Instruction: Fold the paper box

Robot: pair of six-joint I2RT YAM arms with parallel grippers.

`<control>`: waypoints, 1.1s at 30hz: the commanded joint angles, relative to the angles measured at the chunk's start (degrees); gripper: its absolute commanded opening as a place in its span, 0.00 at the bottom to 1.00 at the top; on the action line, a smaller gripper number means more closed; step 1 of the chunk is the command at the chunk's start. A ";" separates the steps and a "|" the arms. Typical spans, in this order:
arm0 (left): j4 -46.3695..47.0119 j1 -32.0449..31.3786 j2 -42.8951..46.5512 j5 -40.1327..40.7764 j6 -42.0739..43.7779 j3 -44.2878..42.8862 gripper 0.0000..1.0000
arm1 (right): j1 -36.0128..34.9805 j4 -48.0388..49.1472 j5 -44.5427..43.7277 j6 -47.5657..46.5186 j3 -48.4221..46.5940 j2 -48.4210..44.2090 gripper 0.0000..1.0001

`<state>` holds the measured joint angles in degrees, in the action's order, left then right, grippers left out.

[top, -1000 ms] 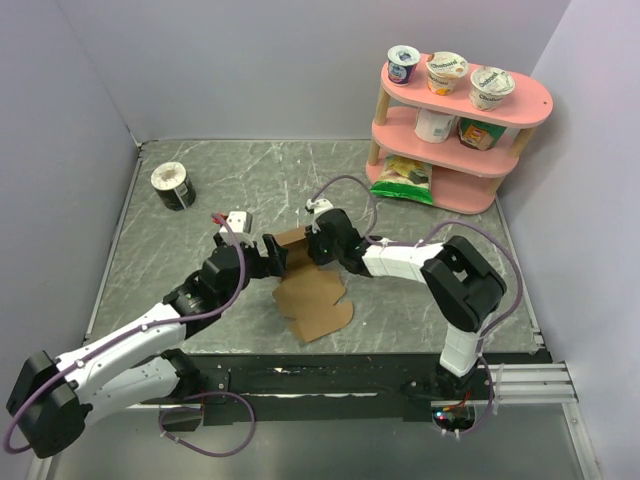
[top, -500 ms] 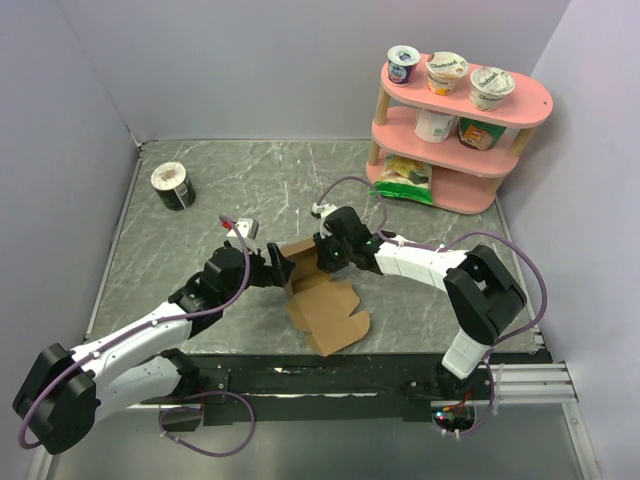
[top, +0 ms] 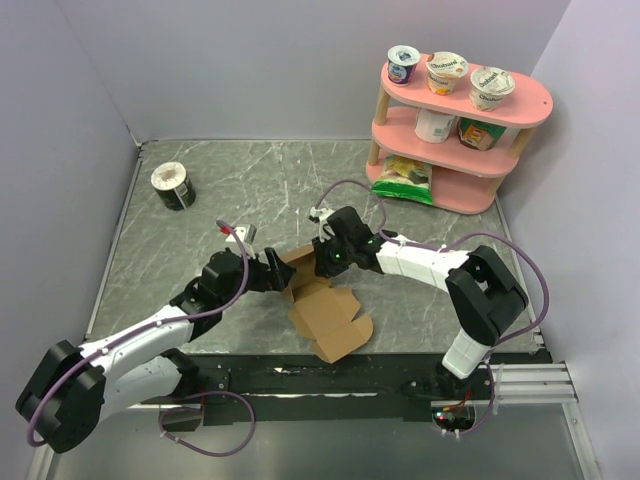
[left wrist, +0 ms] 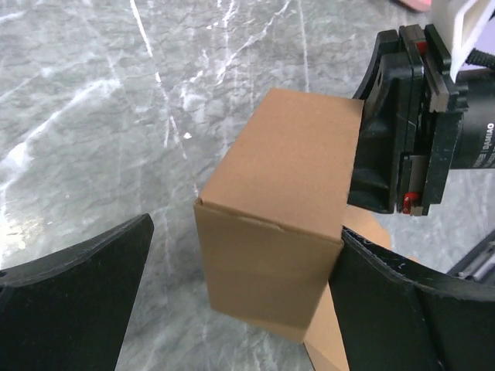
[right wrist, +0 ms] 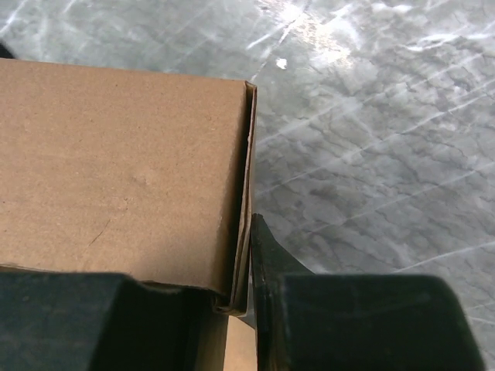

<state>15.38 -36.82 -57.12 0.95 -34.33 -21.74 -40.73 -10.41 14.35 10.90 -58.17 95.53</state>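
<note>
At the middle of the desk (top: 200, 230), the half-formed paper box (left wrist: 271, 193) was pinched by one wall in the right fingers (right wrist: 267, 263) while the left fingers (left wrist: 69, 301) were spread around it, and tucking the loose near flaps (top: 340, 325) was judged next.

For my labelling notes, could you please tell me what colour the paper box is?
Plain brown, unprinted paper box; clearest in the left wrist view.
</note>
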 commanded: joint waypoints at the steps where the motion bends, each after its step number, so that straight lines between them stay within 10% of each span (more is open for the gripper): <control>1: 6.15 0.61 -1.41 -4.11 -1.97 0.82 0.96 | 0.56 0.57 2.79 -1.40 -1.51 -4.12 0.20; 5: 10.19 0.61 -3.78 -7.01 -3.11 1.43 0.99 | 0.48 1.62 3.23 -0.79 -1.24 -4.47 0.22; 17: 12.31 0.61 -4.31 -5.35 -2.50 3.28 0.67 | 0.04 2.41 0.95 2.81 -1.07 -4.56 0.28; 23: 12.31 0.52 -5.19 -4.64 -2.50 3.46 0.66 | 0.13 4.87 -1.34 7.03 0.42 -5.52 0.44; 33: 12.22 0.52 -4.40 -4.29 -3.38 3.28 0.65 | -1.19 8.04 -5.91 9.58 0.60 -2.98 0.41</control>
<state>24.62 -36.40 -62.43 -3.92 -37.10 -18.22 -40.82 -4.86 11.64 19.33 -56.97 92.62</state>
